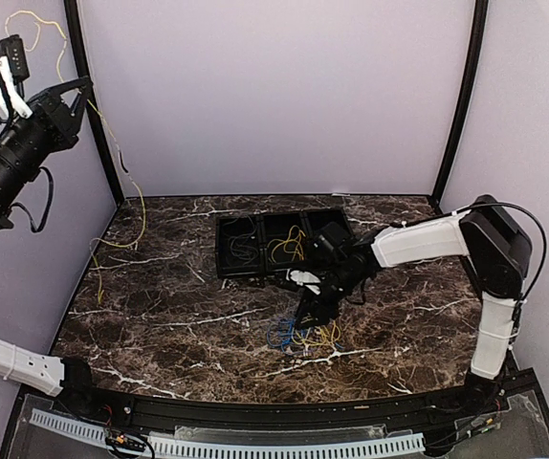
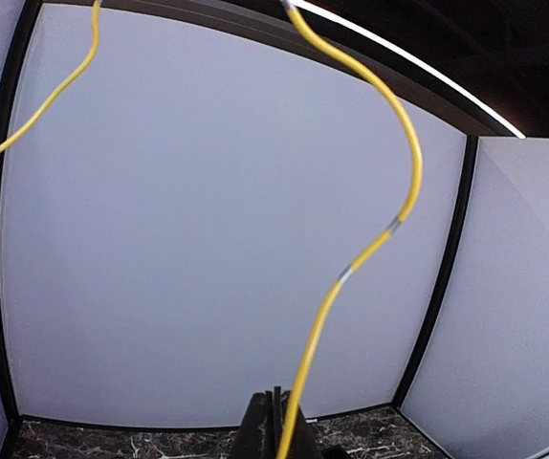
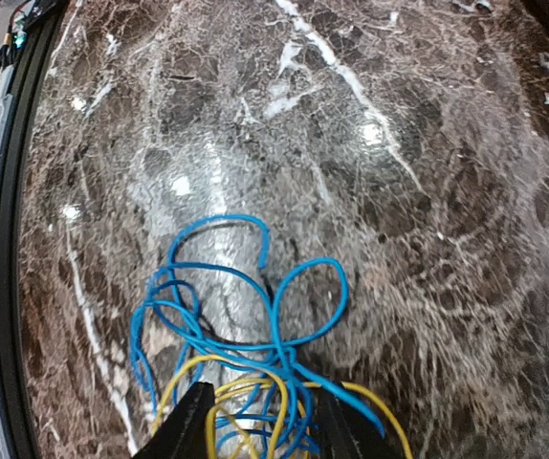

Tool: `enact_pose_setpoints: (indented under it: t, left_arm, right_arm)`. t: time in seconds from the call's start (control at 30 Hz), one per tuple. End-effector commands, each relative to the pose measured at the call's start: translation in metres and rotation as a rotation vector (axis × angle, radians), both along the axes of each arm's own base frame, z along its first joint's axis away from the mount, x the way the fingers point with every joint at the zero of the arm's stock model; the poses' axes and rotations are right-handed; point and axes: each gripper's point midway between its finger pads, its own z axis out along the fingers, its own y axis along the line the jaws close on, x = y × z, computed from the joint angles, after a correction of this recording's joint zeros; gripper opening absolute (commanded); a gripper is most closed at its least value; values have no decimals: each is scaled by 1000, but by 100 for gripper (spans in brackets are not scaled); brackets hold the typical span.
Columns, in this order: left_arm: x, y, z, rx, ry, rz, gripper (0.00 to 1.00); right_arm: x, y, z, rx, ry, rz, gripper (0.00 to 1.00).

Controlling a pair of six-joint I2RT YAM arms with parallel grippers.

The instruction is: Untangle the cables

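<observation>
My left gripper (image 2: pixel 276 427) is pinched shut on one long yellow cable (image 2: pixel 390 228), held high and trailing down to the table (image 1: pixel 160 316); my right gripper (image 3: pixel 260 421) hangs with jaws apart over the blue-and-yellow bundle (image 3: pixel 246 325), just in front of the tray (image 1: pixel 225 251) (some yellow loops (image 1: pixel 287 247) lie in its middle compartment); I judge the task partly done; the bundle is not yet separated.
</observation>
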Motion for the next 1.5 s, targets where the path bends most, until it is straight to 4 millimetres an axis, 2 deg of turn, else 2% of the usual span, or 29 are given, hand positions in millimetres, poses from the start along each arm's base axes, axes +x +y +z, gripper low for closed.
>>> enact_pose_setpoints:
  t: [0.0,0.1,0.23,0.5,0.63,0.8,0.93,1.1,1.17,1.2,1.23,1.27,1.3,1.33,1.37,1.47]
  left_arm:
    - [9,-29,-16,39,25,-26,0]
    - [15,-50,-25,68,47,-49,0]
    - [24,-79,-31,113,85,-102,0]
    - [55,-127,-50,164,174,-206,0]
    - [76,-146,-56,176,205,-252,0]
    - [105,-176,-57,223,248,-315,0]
    - [129,-187,-53,222,259,-330,0]
    - [163,-187,-49,200,262,-298,0]
    - [176,-185,-43,185,249,-283,0]
    - [184,-190,-50,193,260,-279,0]
    - [189,-185,-42,182,246,-272,0]
    - [200,-190,-52,191,263,-268,0]
    - [204,-186,-44,178,251,-264,0]
    - [214,-190,-53,185,266,-262,0]
    - [219,-188,-49,176,257,-255,0]
    - [237,-192,-62,175,267,-243,0]
  right_arm:
    - [-17,-18,60,115,-30,99,44]
    - [-26,-30,92,200,-33,138,49]
    - [-20,-44,125,291,-20,109,57]
    - [17,-76,149,320,-140,-46,61]
    - [36,-102,163,393,-228,-173,62]
    - [45,-127,146,356,-362,-263,63]
    - [54,-134,132,300,-379,-291,63]
    - [67,-142,115,219,-427,-309,63]
    - [70,-144,115,209,-442,-318,63]
    - [70,-145,116,211,-449,-318,62]
    - [69,-145,116,211,-453,-316,63]
    - [69,-145,115,210,-455,-318,62]
    - [70,-146,115,208,-459,-318,63]
    - [70,-146,114,203,-459,-319,62]
    - [71,-147,113,199,-461,-320,63]
    - [72,-147,112,191,-463,-320,62]
